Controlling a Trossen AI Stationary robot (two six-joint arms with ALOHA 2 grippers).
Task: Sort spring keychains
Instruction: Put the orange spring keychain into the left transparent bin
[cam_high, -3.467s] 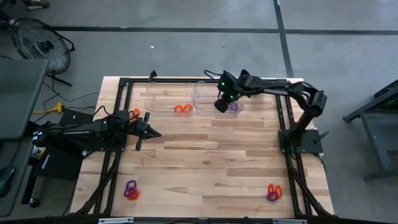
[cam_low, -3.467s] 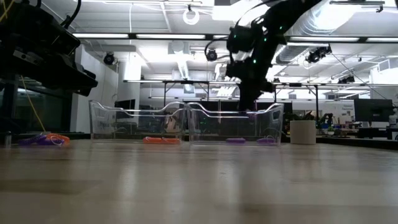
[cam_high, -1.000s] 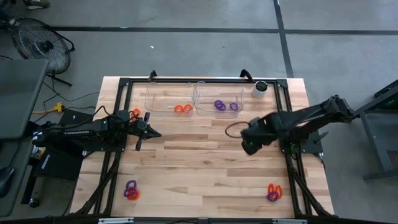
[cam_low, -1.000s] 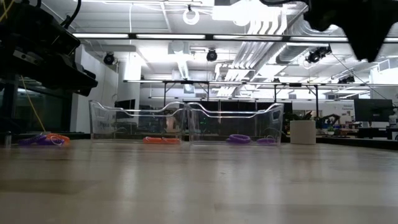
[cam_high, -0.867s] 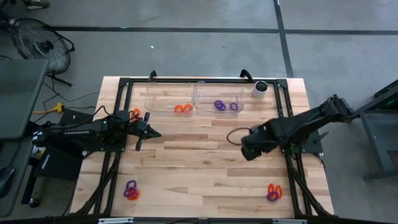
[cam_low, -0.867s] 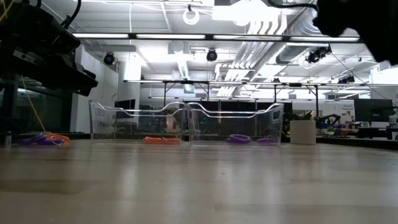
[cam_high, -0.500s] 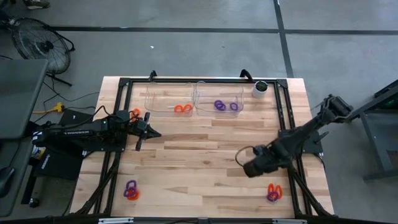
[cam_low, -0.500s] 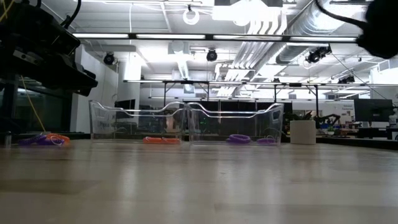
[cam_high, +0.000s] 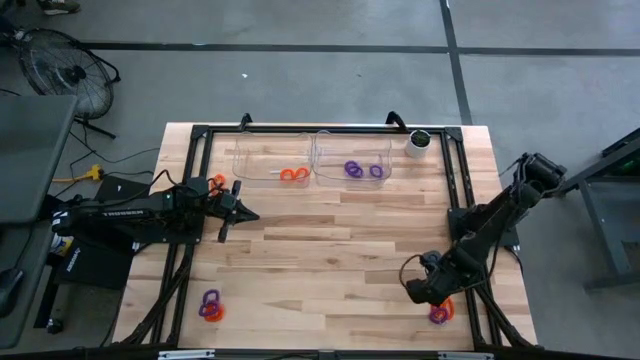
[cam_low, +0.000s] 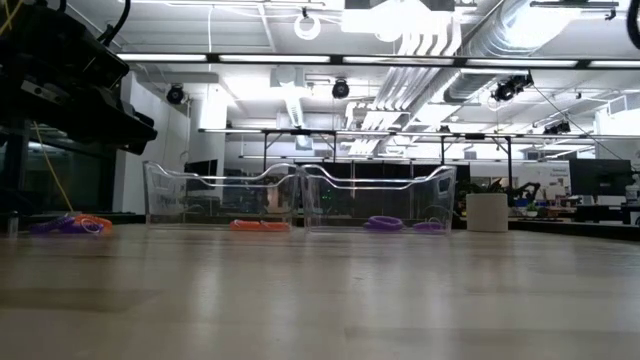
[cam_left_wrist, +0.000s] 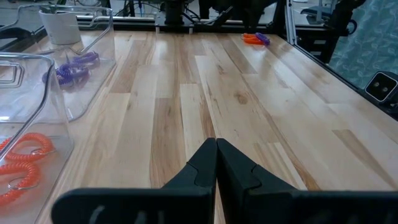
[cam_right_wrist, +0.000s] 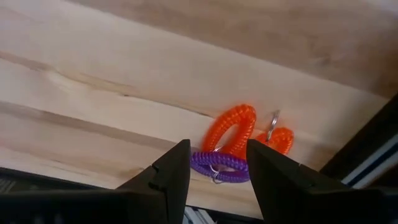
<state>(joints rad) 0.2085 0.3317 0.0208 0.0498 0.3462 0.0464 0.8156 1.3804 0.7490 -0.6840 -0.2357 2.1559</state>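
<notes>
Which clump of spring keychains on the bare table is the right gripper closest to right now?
The orange-and-purple clump at the table's front right corner; the right gripper hovers beside it, fingers open. The other loose clumps lie front left and by the left arm.

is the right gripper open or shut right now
Open. In the right wrist view the right gripper has its two fingers apart, with a purple keychain and an orange keychain showing through the gap.

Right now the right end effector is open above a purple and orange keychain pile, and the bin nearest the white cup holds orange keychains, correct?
Not quite. The high view shows the bin nearest the white cup holding purple keychains; the orange ones lie in the other bin. The right end effector is indeed open above the purple and orange pile.
</notes>
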